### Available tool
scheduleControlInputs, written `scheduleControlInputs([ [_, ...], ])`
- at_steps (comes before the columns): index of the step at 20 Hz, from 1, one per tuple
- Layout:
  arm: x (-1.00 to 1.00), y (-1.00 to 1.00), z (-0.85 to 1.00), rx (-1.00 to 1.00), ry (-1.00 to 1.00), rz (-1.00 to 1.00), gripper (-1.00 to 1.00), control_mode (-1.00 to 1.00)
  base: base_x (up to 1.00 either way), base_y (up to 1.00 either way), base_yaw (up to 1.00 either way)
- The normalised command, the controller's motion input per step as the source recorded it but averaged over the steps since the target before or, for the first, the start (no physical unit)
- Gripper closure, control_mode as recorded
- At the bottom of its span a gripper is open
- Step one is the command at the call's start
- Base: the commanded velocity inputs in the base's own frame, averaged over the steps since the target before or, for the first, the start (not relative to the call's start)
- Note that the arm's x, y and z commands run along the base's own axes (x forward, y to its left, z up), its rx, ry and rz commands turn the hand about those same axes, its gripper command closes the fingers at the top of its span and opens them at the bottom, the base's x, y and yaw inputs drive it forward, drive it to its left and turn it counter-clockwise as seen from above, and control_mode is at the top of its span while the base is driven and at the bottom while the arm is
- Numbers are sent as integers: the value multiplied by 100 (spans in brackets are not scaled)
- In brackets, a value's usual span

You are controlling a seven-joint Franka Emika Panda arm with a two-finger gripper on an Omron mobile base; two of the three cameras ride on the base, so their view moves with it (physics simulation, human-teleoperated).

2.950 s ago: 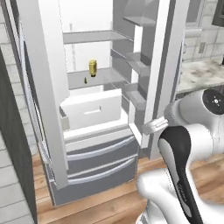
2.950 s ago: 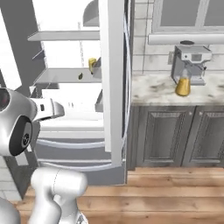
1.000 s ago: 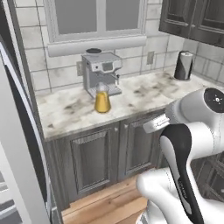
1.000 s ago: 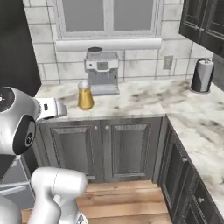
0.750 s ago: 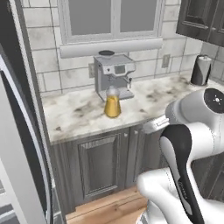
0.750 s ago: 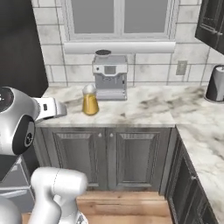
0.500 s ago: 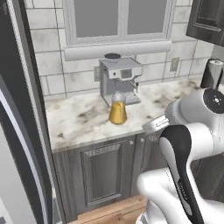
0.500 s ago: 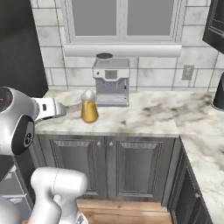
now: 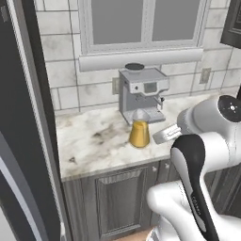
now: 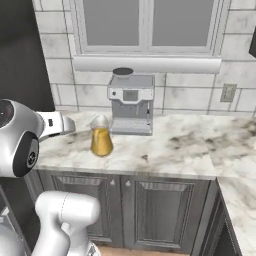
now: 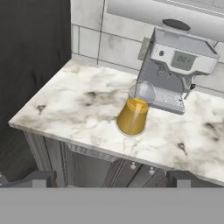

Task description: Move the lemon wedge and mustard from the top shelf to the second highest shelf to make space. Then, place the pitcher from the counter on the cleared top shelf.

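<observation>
The jaws (image 11: 107, 177) stand wide apart, holding and touching nothing; the 2 dark tips rise at the bottom of the hand view, well short of the pitcher (image 11: 134, 110). The pitcher sits on the counter (image 11: 76, 105), just in front of the coffee machine (image 11: 177, 70), a clear, flared vessel about half full of amber liquid. It is probably rigid, smooth and slippery, and somewhat heavy, so it could spill if tilted. Best to take it around the mid body, level, with the jaws squarely across it, upright throughout.
</observation>
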Motion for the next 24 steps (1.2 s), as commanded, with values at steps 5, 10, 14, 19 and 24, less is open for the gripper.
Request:
scheduleControlInputs([
  [5, 0, 0, 0, 0, 0, 0, -100, 100, 47, -10, 4],
  [10, 3, -4, -5, 0, -1, 0, -100, -100, 20, -14, 0],
  [14, 4, -28, -22, 4, 0, -3, -100, -100, 0, 0, 0],
  [19, 19, -43, -31, 15, 6, -13, -100, -100, 0, 0, 0],
  [24, 40, -7, -26, 12, 13, -20, -100, -100, 0, 0, 0],
])
